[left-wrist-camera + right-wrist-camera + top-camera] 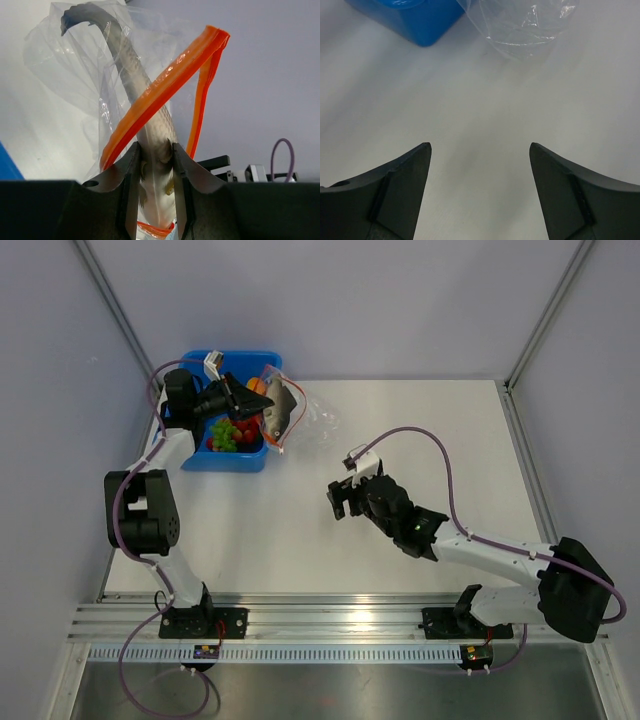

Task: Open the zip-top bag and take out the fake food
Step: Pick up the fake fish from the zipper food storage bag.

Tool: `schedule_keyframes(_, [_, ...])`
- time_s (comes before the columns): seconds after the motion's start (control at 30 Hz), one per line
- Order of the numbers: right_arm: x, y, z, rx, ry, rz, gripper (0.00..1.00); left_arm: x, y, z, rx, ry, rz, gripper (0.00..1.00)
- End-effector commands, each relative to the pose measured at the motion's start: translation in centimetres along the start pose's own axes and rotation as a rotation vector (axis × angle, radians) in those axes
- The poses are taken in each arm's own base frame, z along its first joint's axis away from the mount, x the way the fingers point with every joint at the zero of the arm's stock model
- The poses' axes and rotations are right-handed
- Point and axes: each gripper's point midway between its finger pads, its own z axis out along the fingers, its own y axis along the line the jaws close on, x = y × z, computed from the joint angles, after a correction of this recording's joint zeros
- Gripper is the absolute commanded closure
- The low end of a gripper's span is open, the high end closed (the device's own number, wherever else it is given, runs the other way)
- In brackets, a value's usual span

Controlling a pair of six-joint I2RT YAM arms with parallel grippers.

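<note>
My left gripper (240,397) hangs over the blue tub, shut on the middle of the grey fish (130,75). The tail of the fish reaches into the clear zip-top bag (60,65). The bag's orange zip strip (165,85) loops open around the fish. In the top view the bag (295,412) hangs off the tub's right side. Other fake food lies in the tub: green grapes (225,435), red pieces (246,430) and an orange piece (258,387). My right gripper (340,502) stands open over the bare table, nothing between its fingers (405,185).
The blue tub (235,462) stands at the back left of the white table (420,420); its corner (420,20) and the bag's crinkled end (525,22) show at the top of the right wrist view. Grey walls close in the table's back and sides.
</note>
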Motion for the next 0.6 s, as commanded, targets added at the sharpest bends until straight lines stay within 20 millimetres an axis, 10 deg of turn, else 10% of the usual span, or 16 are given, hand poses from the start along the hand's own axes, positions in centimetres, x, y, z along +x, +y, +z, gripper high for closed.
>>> schedule_keyframes(0.0, [-3.8,2.7,-0.3,-0.122,-0.056,0.088,0.12,-0.9,-0.6,0.1,-0.051,-0.043,0.107,1.00])
schedule_keyframes(0.57, [-5.9,4.8,6.0,-0.054,-0.135,-0.002,0.14,0.8,0.6,4.3,-0.211,-0.027,0.157,1.00])
